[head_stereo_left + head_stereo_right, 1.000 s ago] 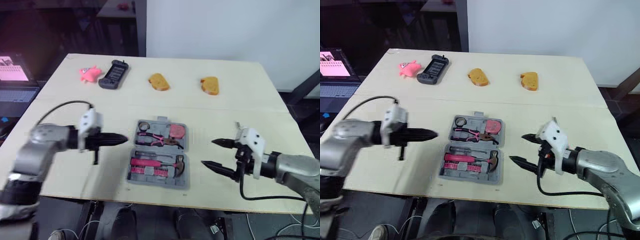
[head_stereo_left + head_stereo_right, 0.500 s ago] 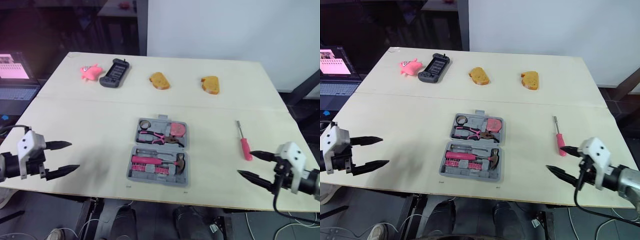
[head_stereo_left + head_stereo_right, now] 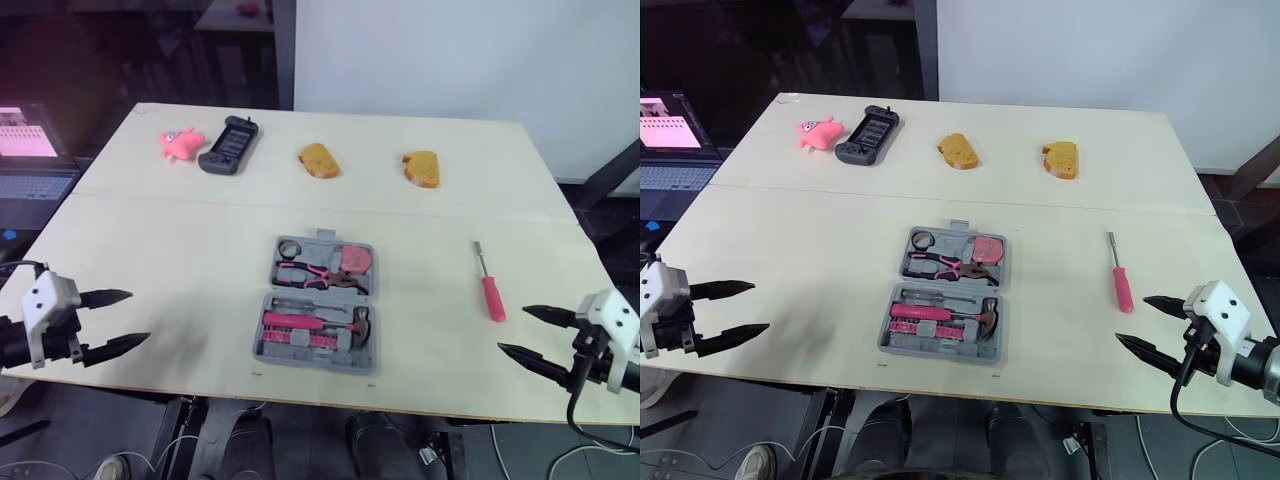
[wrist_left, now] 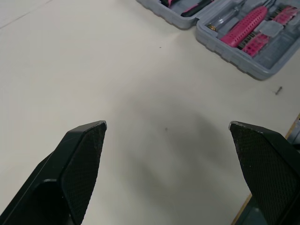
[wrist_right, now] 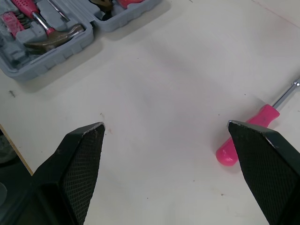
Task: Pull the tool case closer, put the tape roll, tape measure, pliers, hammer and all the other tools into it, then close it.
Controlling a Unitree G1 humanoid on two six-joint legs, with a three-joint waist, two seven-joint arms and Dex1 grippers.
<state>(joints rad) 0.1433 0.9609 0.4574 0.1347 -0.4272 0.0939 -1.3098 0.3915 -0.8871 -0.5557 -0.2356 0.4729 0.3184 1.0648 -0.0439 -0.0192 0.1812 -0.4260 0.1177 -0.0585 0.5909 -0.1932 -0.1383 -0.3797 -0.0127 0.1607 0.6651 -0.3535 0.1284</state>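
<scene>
While the table is carrying the open tool case at its middle, the left gripper and right gripper are hovering wide open, empty, at the front corners; a screwdriver is lying right of the case.

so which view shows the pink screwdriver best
The right eye view: the screwdriver lies whole, handle and shaft, right of the tool case. The left eye view shows the same. The right wrist view shows it nearer, but a finger overlaps the handle.
</scene>
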